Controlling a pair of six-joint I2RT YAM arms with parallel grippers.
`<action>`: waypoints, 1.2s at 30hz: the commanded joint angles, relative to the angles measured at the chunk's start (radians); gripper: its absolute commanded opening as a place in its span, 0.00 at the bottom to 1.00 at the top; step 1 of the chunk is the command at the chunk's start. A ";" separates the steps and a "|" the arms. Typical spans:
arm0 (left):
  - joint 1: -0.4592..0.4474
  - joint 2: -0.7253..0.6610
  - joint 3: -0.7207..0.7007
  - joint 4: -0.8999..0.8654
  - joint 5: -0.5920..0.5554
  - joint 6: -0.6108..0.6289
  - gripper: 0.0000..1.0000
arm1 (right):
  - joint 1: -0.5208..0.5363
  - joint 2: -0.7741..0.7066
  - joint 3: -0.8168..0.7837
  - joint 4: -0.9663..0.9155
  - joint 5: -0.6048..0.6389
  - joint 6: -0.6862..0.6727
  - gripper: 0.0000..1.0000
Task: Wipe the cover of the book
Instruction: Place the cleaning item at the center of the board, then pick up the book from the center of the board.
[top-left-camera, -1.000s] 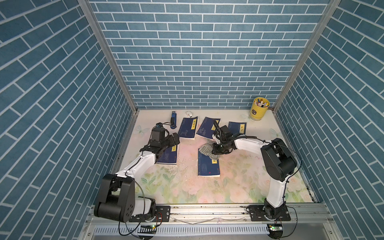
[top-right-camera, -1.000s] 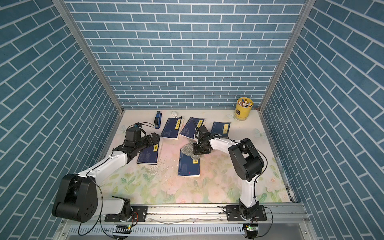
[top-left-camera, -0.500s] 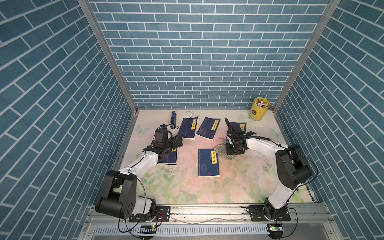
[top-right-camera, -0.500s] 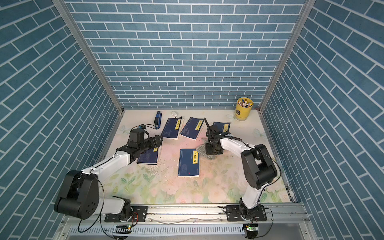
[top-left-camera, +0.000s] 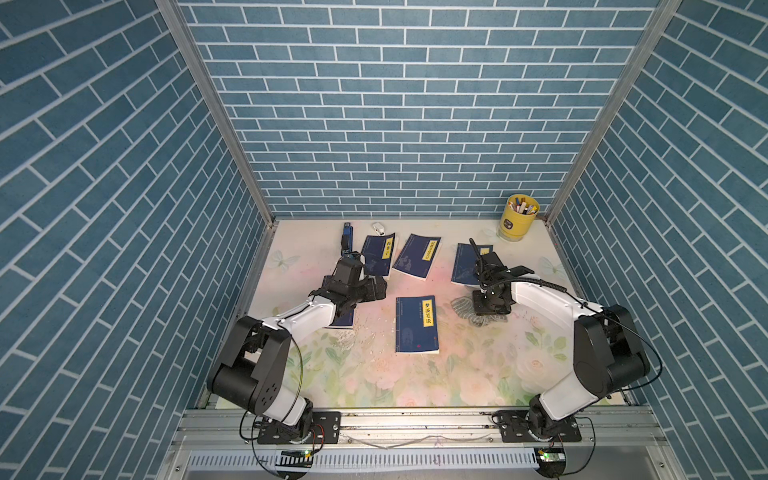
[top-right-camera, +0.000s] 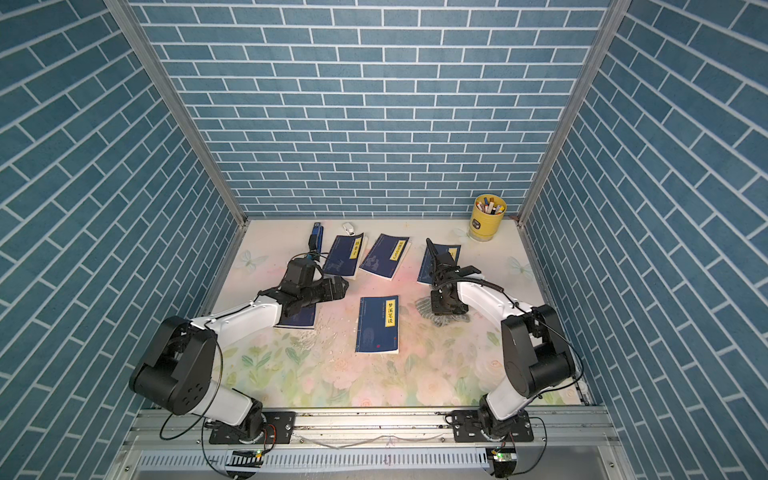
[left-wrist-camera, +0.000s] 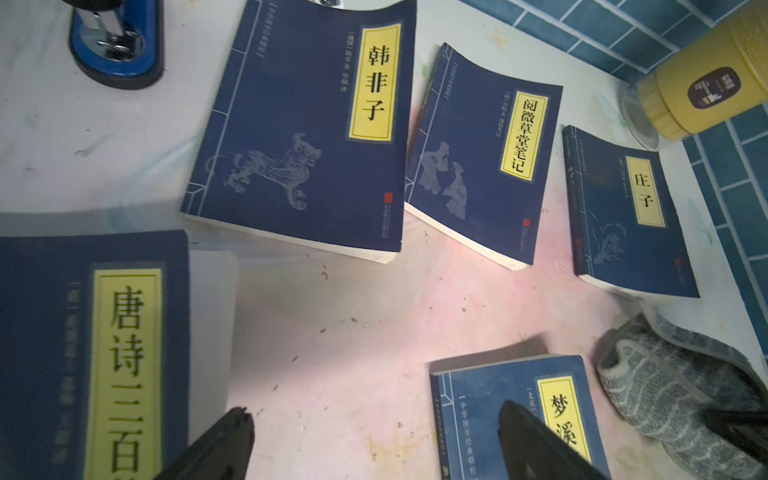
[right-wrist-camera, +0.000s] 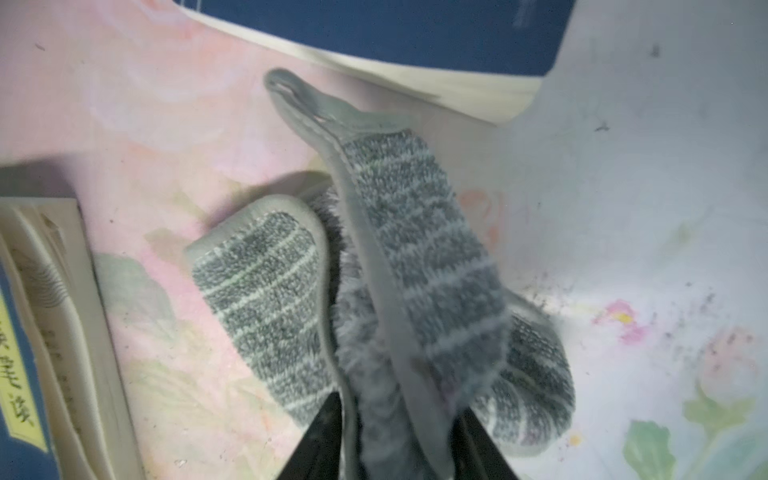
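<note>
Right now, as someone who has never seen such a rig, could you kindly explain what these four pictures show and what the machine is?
These are two white robot arms bolted to a rail, each ending in a pair of jaws. The two wide pictures come from one camera head high above; the two close ones come from a camera on each wrist. On the flowered table lie five blue books, plus a blue stapler and a yellow pen cup at the back. The left arm has its jaws wide open and empty. The right arm points its jaws down onto a grey striped cloth lying beside the middle book; the cloth runs between them, but whether they grip it is unclear.
</note>
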 joint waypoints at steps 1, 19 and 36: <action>-0.034 0.005 -0.018 0.010 -0.004 -0.017 0.96 | 0.037 -0.045 0.064 -0.083 0.065 -0.013 0.45; -0.187 0.026 -0.197 0.170 0.039 -0.158 0.93 | 0.283 0.033 0.020 0.186 -0.111 0.123 0.45; -0.214 0.040 -0.304 0.326 0.180 -0.290 0.79 | 0.343 0.142 -0.101 0.313 -0.197 0.225 0.27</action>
